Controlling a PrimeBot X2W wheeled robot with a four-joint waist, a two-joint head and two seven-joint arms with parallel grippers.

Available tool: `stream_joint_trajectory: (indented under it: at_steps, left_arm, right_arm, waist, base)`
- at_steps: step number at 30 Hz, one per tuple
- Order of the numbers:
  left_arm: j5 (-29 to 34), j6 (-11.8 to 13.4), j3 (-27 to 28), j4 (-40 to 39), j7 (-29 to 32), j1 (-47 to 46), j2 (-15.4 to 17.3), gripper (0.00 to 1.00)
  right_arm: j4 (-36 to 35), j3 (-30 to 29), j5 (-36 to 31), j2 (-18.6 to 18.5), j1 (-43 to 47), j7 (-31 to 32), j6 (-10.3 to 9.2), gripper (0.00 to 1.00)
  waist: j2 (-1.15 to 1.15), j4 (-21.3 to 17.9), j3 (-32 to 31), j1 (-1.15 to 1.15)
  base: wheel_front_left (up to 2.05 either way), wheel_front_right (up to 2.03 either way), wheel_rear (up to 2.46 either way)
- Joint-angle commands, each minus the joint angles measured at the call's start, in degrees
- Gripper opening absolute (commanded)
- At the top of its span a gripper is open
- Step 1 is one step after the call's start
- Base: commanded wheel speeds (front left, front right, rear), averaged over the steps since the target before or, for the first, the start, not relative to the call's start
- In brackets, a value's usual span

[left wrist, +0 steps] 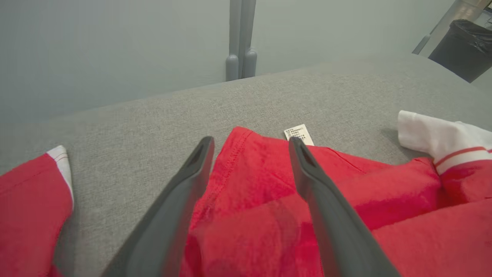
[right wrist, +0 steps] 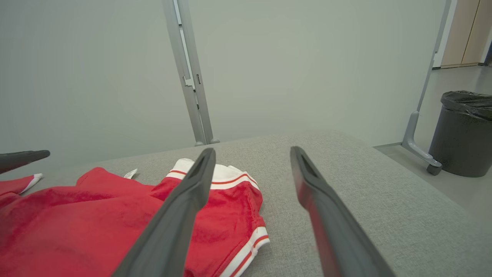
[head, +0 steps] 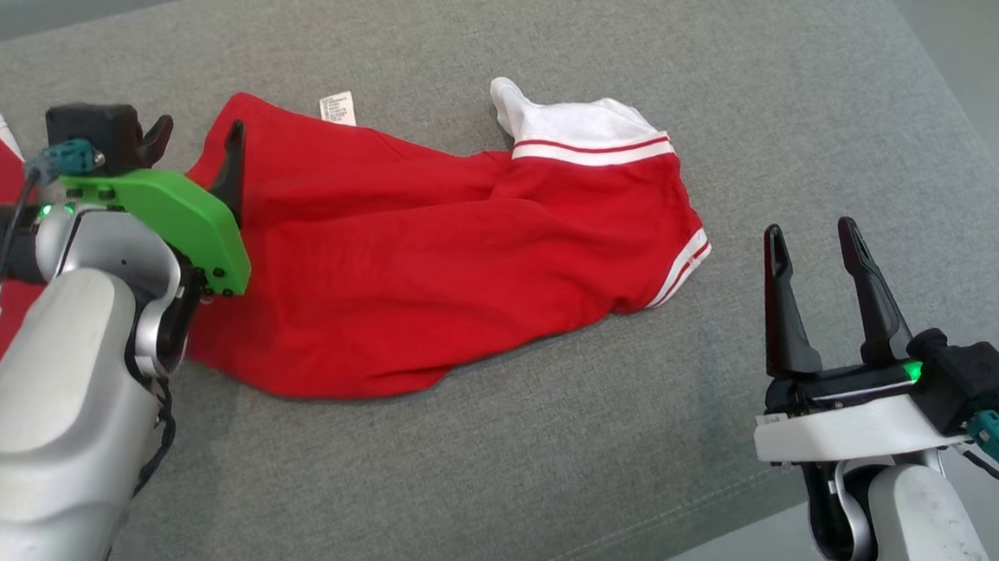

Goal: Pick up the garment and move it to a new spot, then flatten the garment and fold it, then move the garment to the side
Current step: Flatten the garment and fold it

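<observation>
Red shirt point(head: 432, 250) crumpled on grey cushion point(head: 541, 456); left gripper point(head: 199, 128) and right gripper point(head: 810, 228) fingers wide, empty.
The wrist views add a black bin point(right wrist: 463, 134) beyond the cushion.

garment point(head: 397, 248): red, white collar, white cuff bands with red stripes
care tag point(head: 337, 107): white, dark print
surface point(head: 541, 456): grey weave
bin point(right wrist: 463, 134): dark grey
wall point(right wrist: 115, 77): pale grey

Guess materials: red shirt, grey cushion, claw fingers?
Red shirt: soft knit fabric, probably cotton or a blend. It is matte, creases and drapes, and has a stitched hem and white striped trim.
Grey cushion: woven upholstery cloth, matte, with a coarse flecked weave and a seam near the edge.
Claw fingers: dark and rigid, plastic or rubber-coated, can't tell which. They are smooth with a slight sheen.
</observation>
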Motion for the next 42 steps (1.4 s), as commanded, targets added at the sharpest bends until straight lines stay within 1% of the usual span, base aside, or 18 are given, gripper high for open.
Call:
stream_joint_trajectory:
  at_steps: [1, 5, 10, 11, 14, 18, 20, 22, 25, 31, 32, 33, 34, 35, 36, 42]
  left_arm:
    - [-0.56, -0.61, 0.15, 0.78, 0.63, -1.78, 0.28, 1.0]
    - [-1.09, -2.24, -0.68, 5.42, 3.67, -6.31, 0.28, 1.0]
    - [-0.64, -2.99, -1.64, 12.01, 7.38, -12.29, 0.46, 1.0]
    - [-1.34, -3.05, -1.27, 13.2, 7.76, -13.4, 0.07, 1.0]
    - [-1.27, -2.36, -0.92, 17.0, 7.82, -16.22, 0.07, 1.0]
    - [-2.74, -2.99, -0.03, 21.81, 7.61, -19.01, -0.42, 1.0]
    - [-2.3, -3.19, -0.02, 23.95, 7.53, -19.9, 0.08, 1.0]
    - [-2.84, -3.67, -0.04, 25.98, 7.8, -20.5, -0.18, 1.0]
    - [-2.76, -3.78, -0.55, 28.83, 8.42, -21.28, -0.26, 1.0]
    - [-2.87, -4.56, -1.26, 32.11, 7.61, -22.38, -0.95, 1.0]
    - [-2.89, -4.79, -1.38, 32.57, 7.54, -22.6, -0.96, 0.9]
    - [-2.88, -4.9, -1.46, 32.87, 7.41, -22.82, -0.99, 0.53]
    - [-2.88, -4.9, -1.46, 32.87, 7.41, -22.82, -0.99, 0.53]
    - [-2.81, -5.29, -1.58, 33.07, 7.07, -23.02, -1.0, 0.18]
    - [-2.77, -5.46, -1.67, 33.35, 6.51, -23.11, -1.07, 0.0]
    - [-2.29, -7.28, -3.14, 34.28, 3.61, -23.82, -2.23, 0.0]
  right_arm:
    - [-0.28, -0.09, 0.47, -0.03, -0.65, -0.14, 0.0, 1.0]
    - [-0.34, 0.12, 0.71, 0.07, -1.38, -0.15, 0.0, 1.0]
    - [-0.4, 0.82, 1.63, 0.08, -2.16, -0.14, 0.0, 1.0]
    - [-0.46, 0.83, 1.77, 0.06, -2.36, -0.14, 0.0, 1.0]
    - [-0.25, 1.06, 2.25, 0.08, -2.65, -0.14, 0.0, 1.0]
    - [0.0, 1.35, 2.77, 0.1, -2.71, -0.15, 0.0, 1.0]
    - [0.13, 1.56, 2.96, 0.08, -2.7, -0.15, 0.0, 1.0]
    - [-0.01, 1.31, 3.15, 0.08, -2.62, -0.14, 0.0, 1.0]
    - [-0.04, 1.25, 3.16, 0.09, -2.15, -0.14, 0.0, 1.0]
    - [0.06, 1.29, 3.41, 0.1, -1.92, -0.14, 0.0, 1.0]
    - [0.11, 1.43, 3.5, 0.1, -2.01, -0.14, 0.0, 1.0]
    - [0.15, 1.52, 3.54, 0.09, -2.11, -0.14, 0.0, 1.0]
    - [0.15, 1.52, 3.54, 0.09, -2.11, -0.14, 0.0, 1.0]
    - [0.18, 1.6, 3.59, 0.09, -2.2, -0.14, 0.0, 1.0]
    - [0.21, 1.61, 3.62, 0.09, -2.27, -0.14, 0.0, 1.0]
    - [0.59, 1.42, 3.25, 0.08, -2.07, -0.14, 0.0, 1.0]
  waist:
    - [0.0, -1.66, 2.12, 0.0]
    - [0.0, -2.06, 3.63, 0.0]
    - [0.0, -3.04, 5.42, 0.0]
    - [0.0, -3.22, 5.69, 0.0]
    - [0.0, -3.98, 6.36, 0.0]
    - [0.0, -5.03, 6.79, 0.0]
    - [0.0, -5.67, 6.8, 0.0]
    - [0.0, -5.97, 6.84, 0.0]
    - [0.0, -6.16, 6.88, 0.0]
    - [0.0, -5.94, 6.76, 0.0]
    - [0.0, -5.88, 6.75, 0.0]
    - [0.0, -5.82, 6.76, 0.0]
    - [0.0, -5.82, 6.76, 0.0]
    - [0.0, -5.76, 6.78, 0.0]
    - [0.0, -5.7, 6.78, 0.0]
    - [0.0, -4.46, 6.12, 0.0]
  base:
    - [0.0, 0.0, 0.0]
    - [0.0, 0.0, 0.0]
    - [0.0, 0.0, 0.0]
    - [0.0, 0.0, 0.0]
    - [0.0, 0.0, 0.0]
    - [0.0, 0.0, 0.0]
    - [0.0, 0.0, 0.0]
    - [0.0, 0.0, 0.0]
    - [0.0, 0.0, 0.0]
    - [0.0, 0.0, 0.0]
    - [0.0, 0.0, 0.0]
    - [0.0, 0.0, 0.0]
    - [0.0, 0.0, 0.0]
    - [0.0, 0.0, 0.0]
    - [0.0, 0.0, 0.0]
    - [0.0, 0.0, 0.0]
